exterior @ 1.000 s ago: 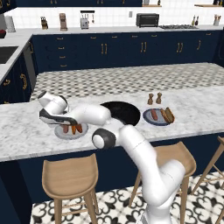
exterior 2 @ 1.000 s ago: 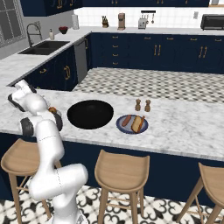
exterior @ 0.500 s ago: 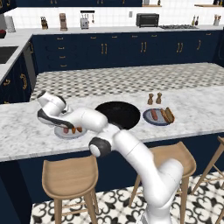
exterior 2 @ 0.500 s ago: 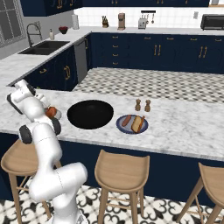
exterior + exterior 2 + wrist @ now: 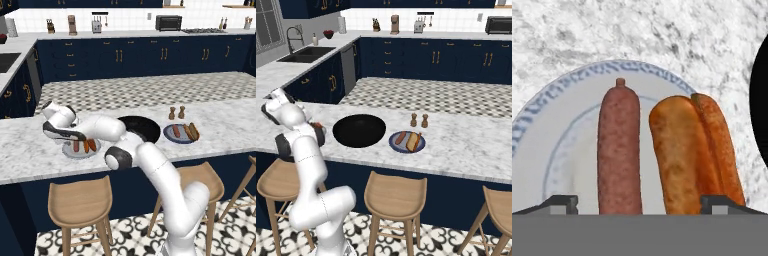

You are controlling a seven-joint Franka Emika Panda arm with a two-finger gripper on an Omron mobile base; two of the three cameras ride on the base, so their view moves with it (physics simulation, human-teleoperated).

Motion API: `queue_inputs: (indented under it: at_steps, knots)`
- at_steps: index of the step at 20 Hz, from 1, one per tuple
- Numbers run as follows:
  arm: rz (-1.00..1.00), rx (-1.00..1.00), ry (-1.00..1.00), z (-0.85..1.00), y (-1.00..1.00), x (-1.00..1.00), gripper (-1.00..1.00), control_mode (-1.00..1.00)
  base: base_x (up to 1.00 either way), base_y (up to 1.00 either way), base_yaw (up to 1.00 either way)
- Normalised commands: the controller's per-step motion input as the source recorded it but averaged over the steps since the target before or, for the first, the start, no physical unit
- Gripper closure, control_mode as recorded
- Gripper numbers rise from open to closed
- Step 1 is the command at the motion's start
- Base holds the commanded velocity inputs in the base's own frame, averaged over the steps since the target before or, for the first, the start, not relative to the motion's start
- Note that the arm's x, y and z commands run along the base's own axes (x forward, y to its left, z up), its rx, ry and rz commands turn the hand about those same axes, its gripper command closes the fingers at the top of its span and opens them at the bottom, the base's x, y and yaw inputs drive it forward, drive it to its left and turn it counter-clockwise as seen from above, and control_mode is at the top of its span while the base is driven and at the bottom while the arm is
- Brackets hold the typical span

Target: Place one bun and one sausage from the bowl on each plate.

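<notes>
Left base view: set behind the arm on its left, looking forward and down across the marble counter (image 5: 30, 150) toward the back cabinets. Right base view: same counter from behind on the right. Both share the black bowl (image 5: 145, 127) and the darker plate (image 5: 407, 142). Hand view: very close, looking down on the light plate (image 5: 567, 130).
</notes>
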Motion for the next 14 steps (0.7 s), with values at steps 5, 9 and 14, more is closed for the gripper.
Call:
queue_inputs:
  at_steps: [5, 9, 14]
  knots:
    - [0.0, 0.17, 0.0, 0.65, -0.04, -0.23, -1.0, -1.0, 0.0, 0.0, 0.0]
    - [0.0, 0.22, -0.12, 0.39, -0.57, -0.93, -1.0, -1.0, 0.0, 0.0, 0.0]
    - [0.0, 0.39, -0.19, 0.57, -0.91, -0.93, -1.0, -1.0, 0.0, 0.0, 0.0]
